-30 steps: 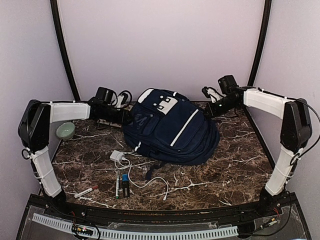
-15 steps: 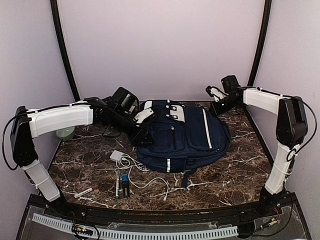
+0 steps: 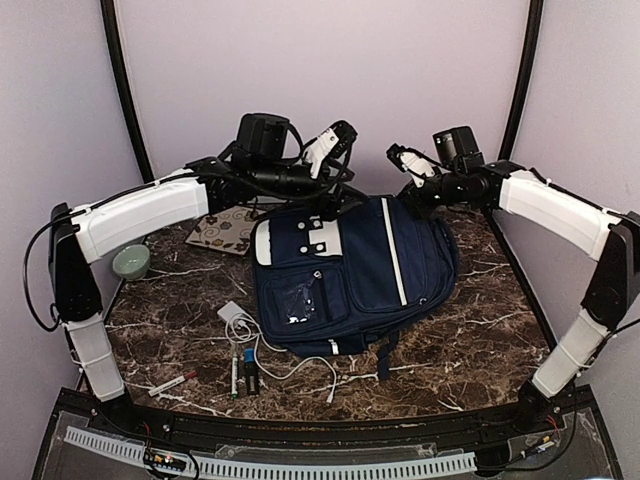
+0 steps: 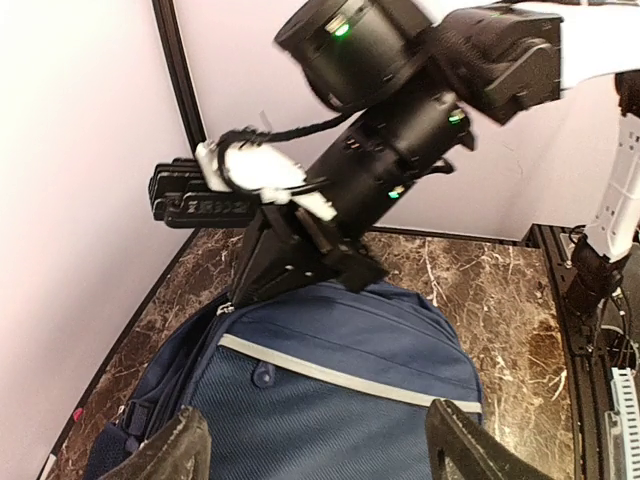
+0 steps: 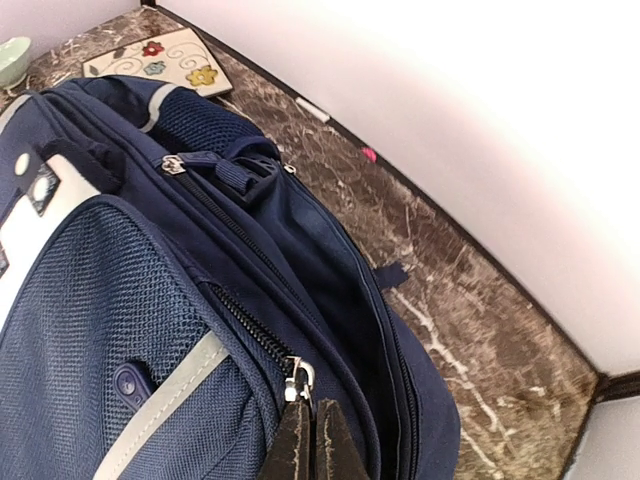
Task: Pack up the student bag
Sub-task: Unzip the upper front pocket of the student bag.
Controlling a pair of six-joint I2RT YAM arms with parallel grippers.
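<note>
- My right gripper [image 5: 306, 412] is clenched tight at the zipper pull [image 5: 297, 378] on the student bag [image 3: 340, 270]. It looks pinched on the tab, I judge either to drag the main compartment open or to hold the bag's top up.
- My left gripper [image 4: 315, 410] is released, fingers spread wide with nothing between them. It hovers above the bag's far edge, facing the right one, ready, I'd say, to take the other side of the opening.
- The bag rests front-up on the marble table [image 3: 480, 330], its top toward the right.
- Right arm: elbow high to the bag's right, forearm reaching in to its top corner.
- Left arm: forearm swept across from the bag's left, wrist raised over its far side.
- A charger [image 3: 236, 312] and pens [image 3: 241, 372] lie loose off the bag's near-left corner. A flowered pad [image 3: 225, 230] and a bowl [image 3: 130, 262] sit to its left.
</note>
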